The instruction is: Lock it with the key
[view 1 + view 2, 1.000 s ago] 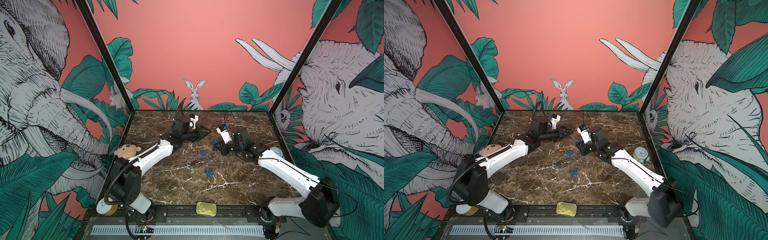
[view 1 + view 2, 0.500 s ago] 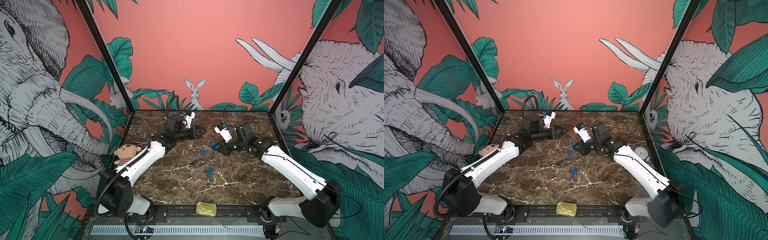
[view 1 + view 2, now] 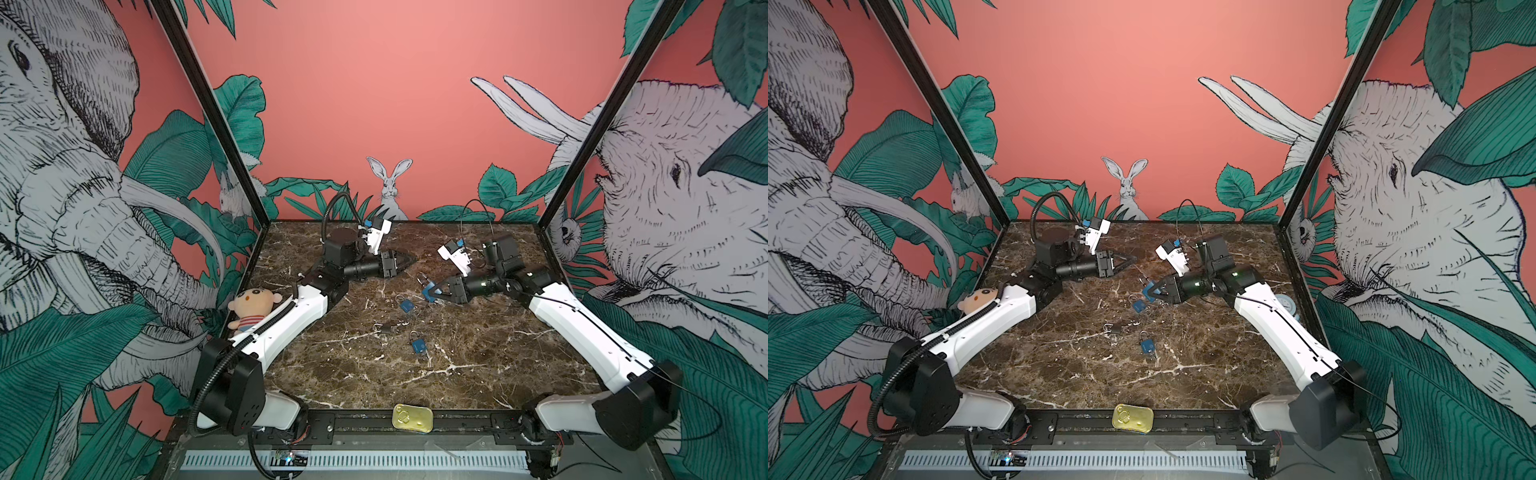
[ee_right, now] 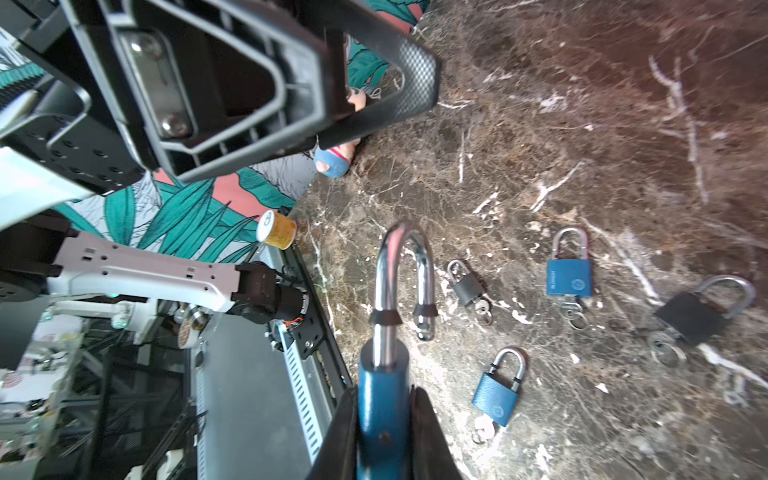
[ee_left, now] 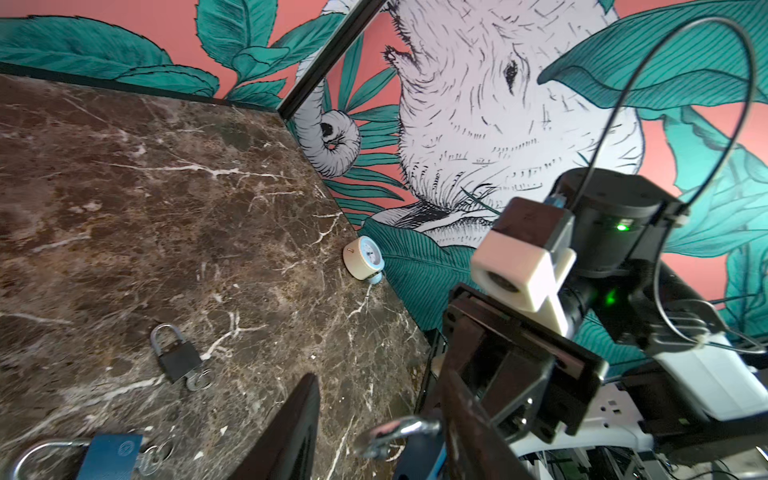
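Left gripper (image 3: 409, 259) backs off slightly versus a second ago, arm more stretched out; right gripper (image 3: 432, 289) has risen and turned a little.
We see the left fingers (image 5: 299, 415) clearly apart and empty; right is clamped on the blue padlock (image 4: 382, 374), mid-rear over the marble table (image 3: 478, 353) near the left tips, shackle popped open. Two loose blue padlocks (image 4: 569, 278) and two black padlocks (image 4: 467, 286) lie on the table, keys (image 4: 575, 311) on rings at their bases.

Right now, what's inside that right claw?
The right claw pinches a blue padlock by its body, silver shackle standing open. The lock's bottom, and any key there, is covered by the claw.
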{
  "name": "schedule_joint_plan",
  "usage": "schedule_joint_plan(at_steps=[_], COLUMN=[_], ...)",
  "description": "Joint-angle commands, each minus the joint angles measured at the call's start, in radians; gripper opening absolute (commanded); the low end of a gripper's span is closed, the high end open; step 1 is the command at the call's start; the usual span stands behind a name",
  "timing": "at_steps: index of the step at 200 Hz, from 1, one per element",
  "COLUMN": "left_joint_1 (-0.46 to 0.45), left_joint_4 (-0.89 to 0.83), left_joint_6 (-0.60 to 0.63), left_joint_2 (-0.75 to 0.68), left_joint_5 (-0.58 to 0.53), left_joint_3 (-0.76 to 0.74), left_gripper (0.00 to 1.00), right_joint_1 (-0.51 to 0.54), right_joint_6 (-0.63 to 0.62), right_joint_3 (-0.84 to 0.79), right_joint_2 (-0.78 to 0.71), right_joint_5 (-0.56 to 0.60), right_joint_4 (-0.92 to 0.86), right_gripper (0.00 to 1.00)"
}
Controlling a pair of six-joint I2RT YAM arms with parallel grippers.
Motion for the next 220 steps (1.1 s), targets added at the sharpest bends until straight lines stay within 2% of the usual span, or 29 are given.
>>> schedule_joint_plan(at_steps=[1, 25, 58, 95, 135, 220], left_joint_1=[0.000, -0.008, -0.014, -0.012, -0.008, -0.003], left_joint_4=[0.148, 0.223, 0.218, 0.147, 0.082, 0.052], left_joint_6=[-0.083, -0.145, -0.153, -0.102, -0.055, -0.046], left_joint_2=[0.027, 0.065, 0.078, 0.065, 0.036, 0.023], left_joint_5=[0.084, 0.134, 0.189, 0.227, 0.239, 0.270], left_joint_3=[-0.019, -0.021, -0.024, -0.021, -0.024, -0.024], left_gripper=[0.50, 0.50, 0.48, 0.42, 0.41, 0.33], right_joint_1=[-0.002, -0.003, -0.010, -0.021, -0.031, -0.034], right_joint_6=[0.023, 0.034, 0.054, 0.071, 0.071, 0.071], right_joint_3=[0.026, 0.030, 0.034, 0.034, 0.040, 0.053], right_joint_2=[-0.001, 0.008, 0.012, 0.016, 0.017, 0.031], right_joint_5=[-0.088, -0.090, -0.097, -0.110, -0.101, -0.098], right_joint_4=[0.051, 0.063, 0.088, 0.105, 0.096, 0.089], right_gripper=[0.00, 0.00, 0.00, 0.00, 0.00, 0.00])
